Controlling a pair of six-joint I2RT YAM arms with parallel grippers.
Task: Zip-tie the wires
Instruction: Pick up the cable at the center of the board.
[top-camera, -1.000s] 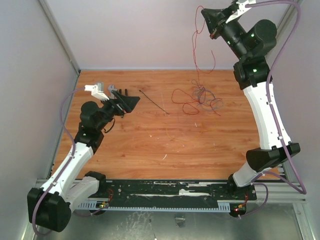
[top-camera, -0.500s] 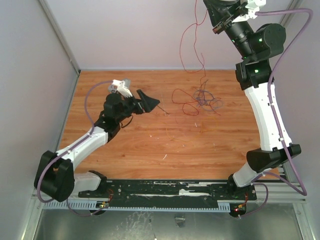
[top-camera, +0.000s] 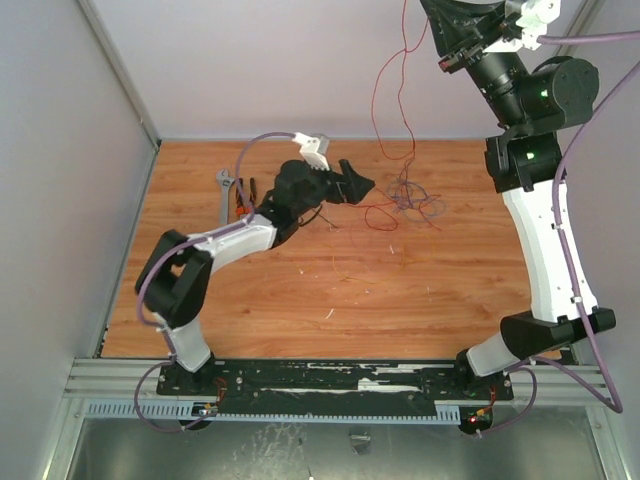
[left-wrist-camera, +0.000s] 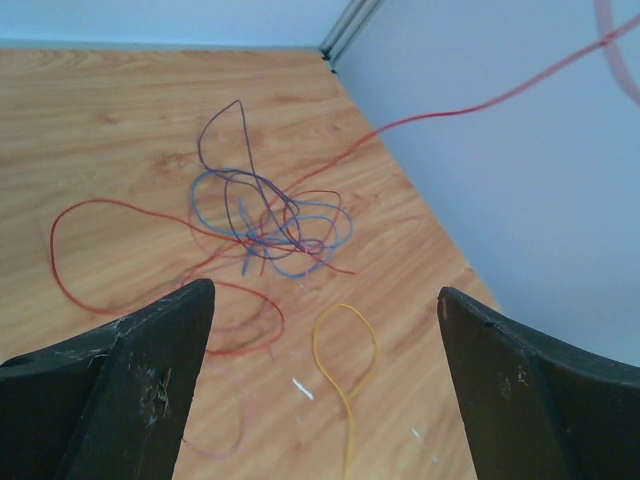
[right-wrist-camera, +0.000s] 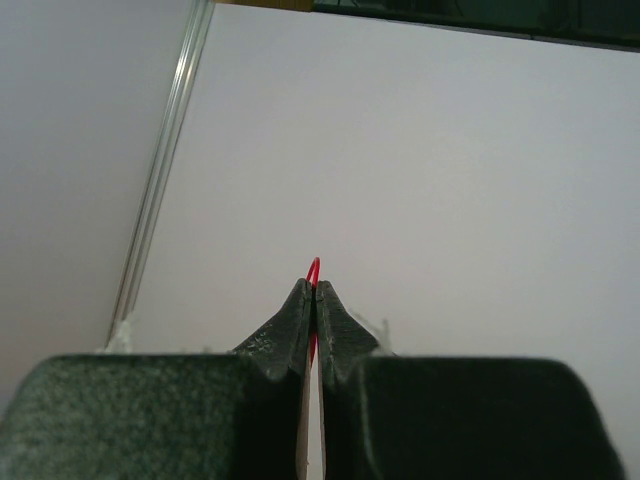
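Wires (top-camera: 405, 195): a loose red, blue and purple tangle lying on the tabletop (top-camera: 300, 300) toward its far right corner, with one red strand (top-camera: 385, 90) drawn up out of it.
Right gripper (right-wrist-camera: 315, 290): jaws pressed together, pinching the red strand, which peeks out as a small loop at the tips. It is raised high above the far edge.
Strand axis: close to vertical, running from the tangle up to the right gripper.
Left gripper (top-camera: 358, 185): spread wide and carrying nothing, low over the tabletop and facing the tangle.
Relation for the next move: the wires lie just ahead of the left gripper, on its far-right side. It is much the nearer end effector, and its wrist view frames the tangle between the two fingers, with a yellow loop (left-wrist-camera: 345, 350) closest to them.
Zip tie: not clearly visible. It probably lies under the left arm, though the overhead view cannot confirm that.
Step, as judged: gathering the wires. No bundle is formed and no tie is on them.
Left side: a wrench (top-camera: 225, 185) and pliers (top-camera: 243, 200) sit near the far left corner, well apart from the wires.
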